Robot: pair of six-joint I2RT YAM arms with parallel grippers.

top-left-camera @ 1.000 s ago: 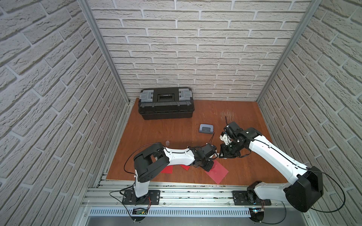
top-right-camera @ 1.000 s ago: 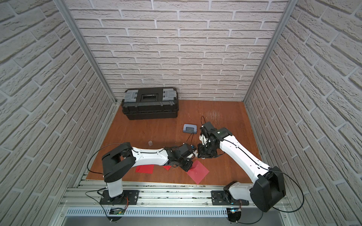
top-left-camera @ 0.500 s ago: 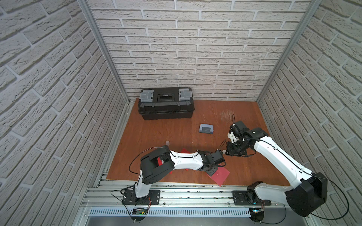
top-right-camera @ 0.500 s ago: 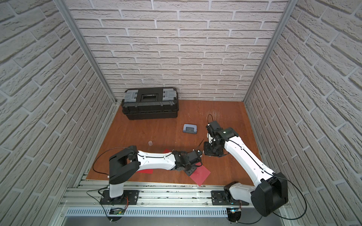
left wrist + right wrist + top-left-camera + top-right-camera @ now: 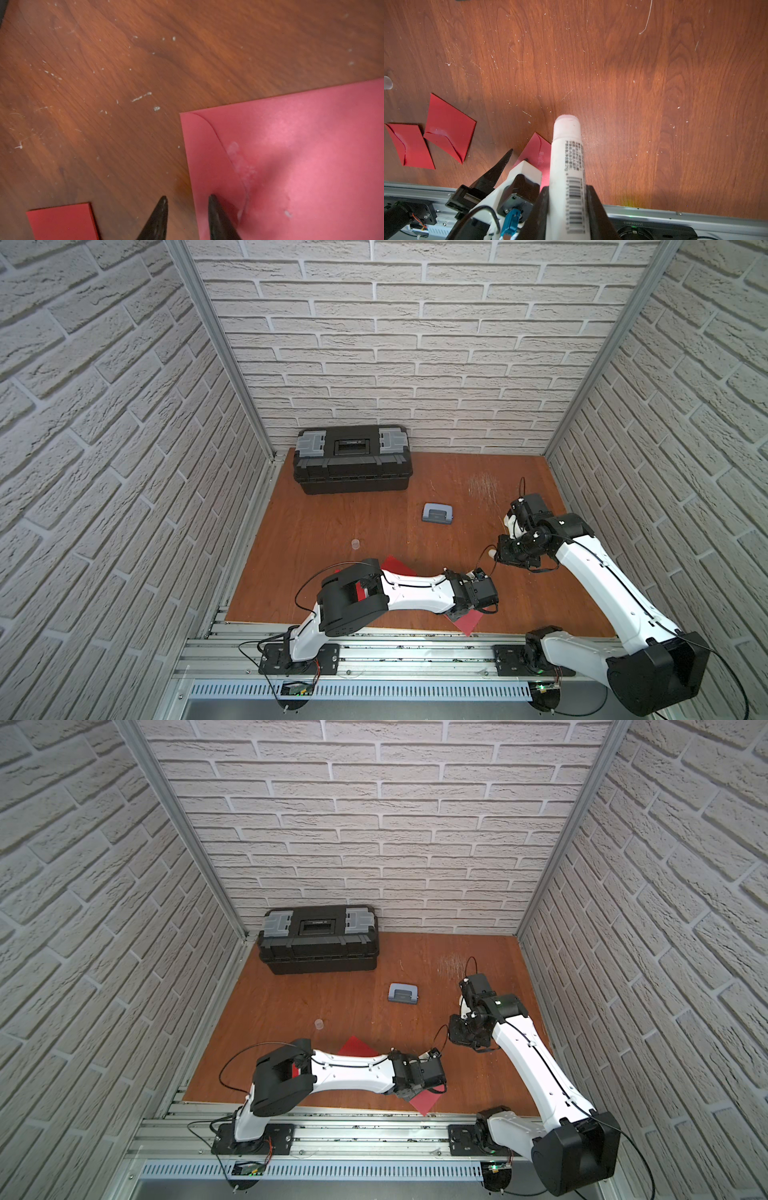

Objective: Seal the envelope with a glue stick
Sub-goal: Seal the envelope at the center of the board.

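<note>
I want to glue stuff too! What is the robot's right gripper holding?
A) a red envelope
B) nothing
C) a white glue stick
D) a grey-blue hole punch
C: in the right wrist view the right gripper has its jaws closed on both sides of the white glue stick, which sticks out over the wooden table.

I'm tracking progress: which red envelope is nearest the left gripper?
The envelope at the front edge of the table, with the left gripper straddling its edge; the other two lie back along that arm.
</note>
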